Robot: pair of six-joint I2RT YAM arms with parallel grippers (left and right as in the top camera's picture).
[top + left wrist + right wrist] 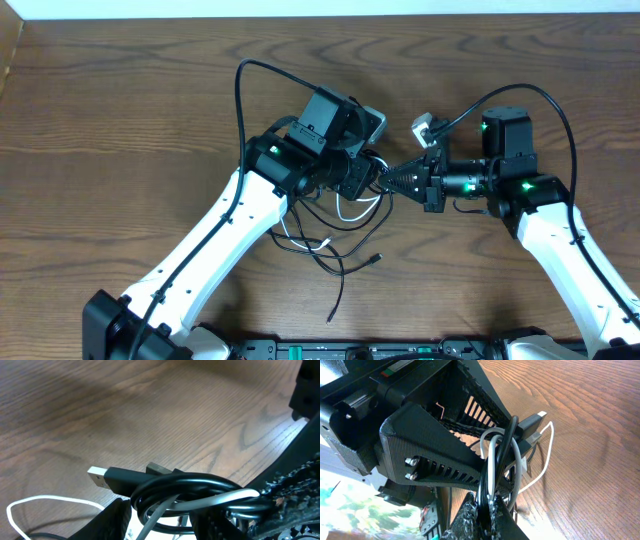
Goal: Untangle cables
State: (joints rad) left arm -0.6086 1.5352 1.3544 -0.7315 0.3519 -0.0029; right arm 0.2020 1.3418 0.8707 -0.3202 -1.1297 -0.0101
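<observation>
The cables [192, 491] are bunched together just above the middle of the counter [120, 110], caught between my two end effectors. My left wrist view shows what the overhead view hides. The black cord [210, 480] is wound in a tight ring of several turns, and the white cord [231, 496] is threaded through it. A USB plug [98, 478] sticks out to one side.

My right wrist view shows both cords running down into my right end effector [487, 507], which is pressed together on them. My left end effector [366, 180] has a finger on either side of the bundle. Whether it actually squeezes the bundle, I cannot tell.

The overhead view best shows the slack. White loops and black strands spill onto the counter below the bunch, toward my base, and one black strand ends in a small plug [375, 258]. From above, my left wrist and its camera housing [345, 120] cover most of the knot. A thick arm cable [240, 100] arches over that wrist.
</observation>
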